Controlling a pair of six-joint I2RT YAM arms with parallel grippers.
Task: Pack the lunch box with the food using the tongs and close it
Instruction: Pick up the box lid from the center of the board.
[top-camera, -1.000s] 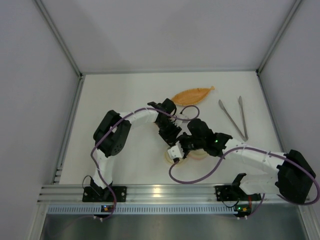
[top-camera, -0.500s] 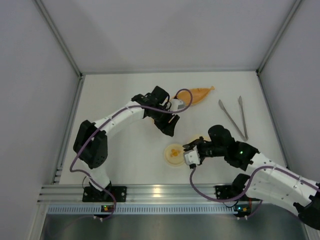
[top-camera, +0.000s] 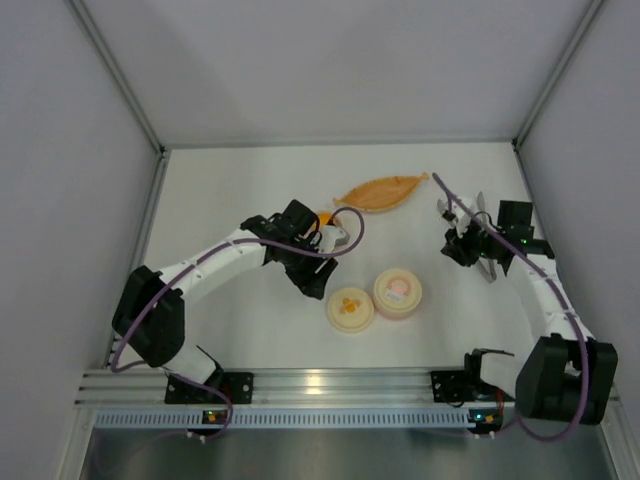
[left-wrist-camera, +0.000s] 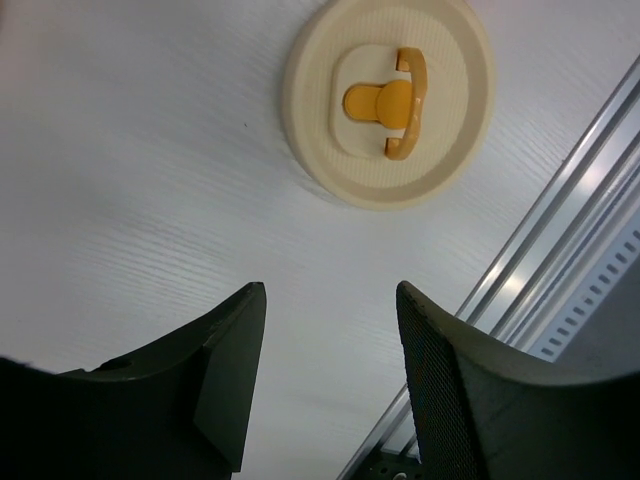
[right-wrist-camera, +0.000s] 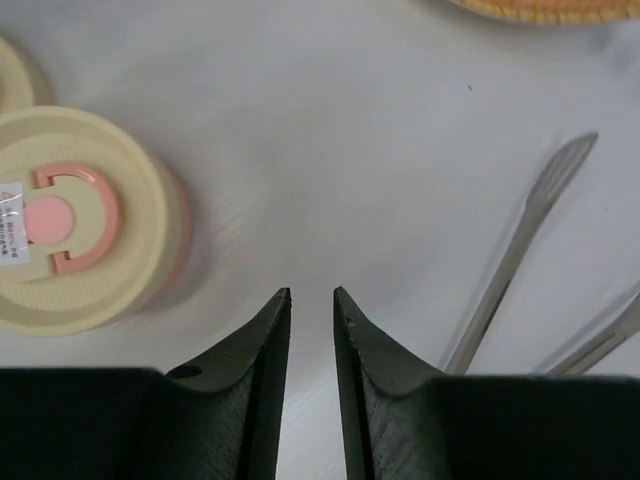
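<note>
Standing well apart with only bare table between them, the left gripper's (top-camera: 319, 285) fingers (left-wrist-camera: 228, 352) are released and hold nothing. They hover over the white table (top-camera: 250, 190), to the left of the pink-handled lunch box (top-camera: 398, 293) as the top view shows it. The orange-handled lunch box (left-wrist-camera: 388, 100) lid, off its box, lies just ahead of these fingertips and sits right beside the pink-handled one on its left. The table's aluminium rail (left-wrist-camera: 560, 250) runs along the near side of both.

The right gripper's (top-camera: 458, 248) fingers (right-wrist-camera: 265, 372) stand only a slit apart, with table showing through the gap and nothing grasped. This gripper hangs to the right of the pink-handled lunch box and a little farther back. The tongs (right-wrist-camera: 520, 245) lie flat on the table just beyond it on its right, untouched and farther still from the pink-handled lunch box. From above they are partly hidden under the right arm.

The orange leaf-shaped dish (top-camera: 380, 192) rests behind the pink-handled lunch box, well apart from it. A small orange lump (top-camera: 323, 217), seemingly food, peeks out behind the left wrist, back-left of that box.
</note>
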